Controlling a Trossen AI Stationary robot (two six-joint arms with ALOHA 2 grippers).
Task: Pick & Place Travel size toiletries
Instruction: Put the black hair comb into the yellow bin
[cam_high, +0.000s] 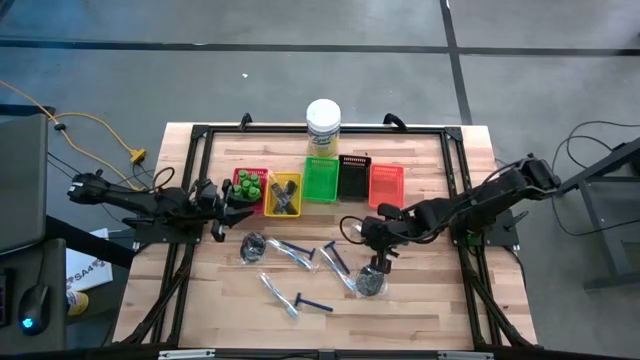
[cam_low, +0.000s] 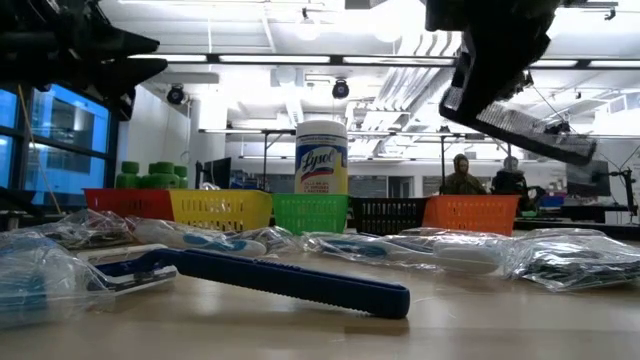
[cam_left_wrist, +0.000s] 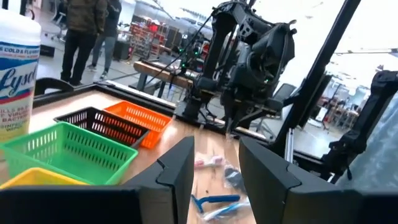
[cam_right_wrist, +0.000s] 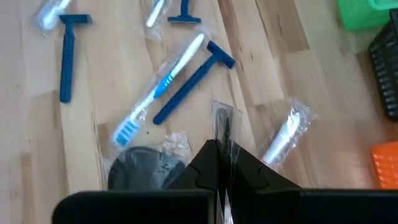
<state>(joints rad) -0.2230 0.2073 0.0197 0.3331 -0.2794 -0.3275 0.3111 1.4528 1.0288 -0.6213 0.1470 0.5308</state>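
L arm reached in from the counter's left edge, lying low and near level, wrist pointing toward the centre. L tool (cam_high: 238, 200) hovered w/ fingers (cam_left_wrist: 180, 171) partly apart, nothing visible between them. R arm came in from the right edge, elbow raised, forearm angled down toward the counter's middle. R tool (cam_high: 377, 262) pointed downward, fingers (cam_right_wrist: 205, 163) pressed together, pinching a thin clear wrapper edge.

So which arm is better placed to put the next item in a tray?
The right one. The right gripper is already shut on a clear-wrapped comb, lifted near the round black wrapped item. The left gripper holds nothing.
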